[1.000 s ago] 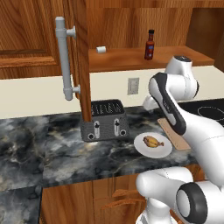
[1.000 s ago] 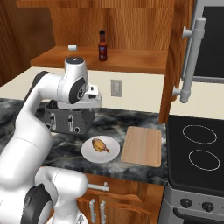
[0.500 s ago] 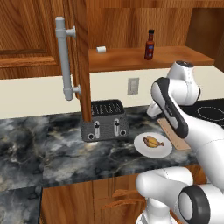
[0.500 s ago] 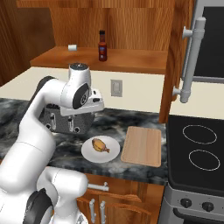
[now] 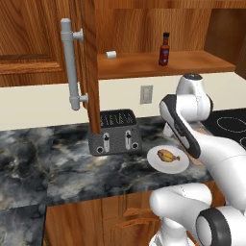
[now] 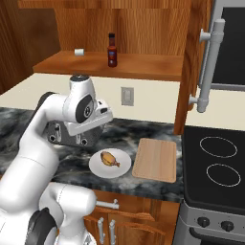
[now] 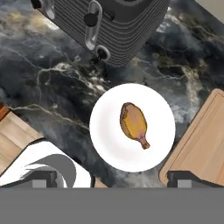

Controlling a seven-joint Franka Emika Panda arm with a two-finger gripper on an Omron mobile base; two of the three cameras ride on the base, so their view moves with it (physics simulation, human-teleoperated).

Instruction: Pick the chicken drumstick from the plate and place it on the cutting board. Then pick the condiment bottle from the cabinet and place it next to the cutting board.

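Note:
The chicken drumstick (image 7: pixel 134 124) (image 6: pixel 110 158) (image 5: pixel 166 155) lies on the white plate (image 7: pixel 109 144) (image 6: pixel 98 168) (image 5: pixel 158 166) on the dark marble counter. My gripper (image 7: pixel 114 179) hangs open above the plate's near edge, its two tips spread wide with nothing between them. The wooden cutting board (image 6: pixel 155 159) (image 7: pixel 201 140) lies bare just right of the plate. The dark-red condiment bottle (image 5: pixel 165 49) (image 6: pixel 112 50) stands upright on the shelf of the open cabinet (image 5: pixel 144 65) (image 6: pixel 143 64).
A black toaster (image 5: pixel 115 138) (image 7: pixel 122 30) sits to the left of the plate and a little behind it. The open cabinet door with its grey bar handle (image 5: pixel 72 67) (image 6: pixel 210 72) juts out over the counter. A small white cylinder (image 5: pixel 111 54) rests on the shelf. The stove (image 6: pixel 217 167) adjoins the board.
My hand has come down a little toward the plate, jaws still wide. Drumstick, board and bottle have not moved.

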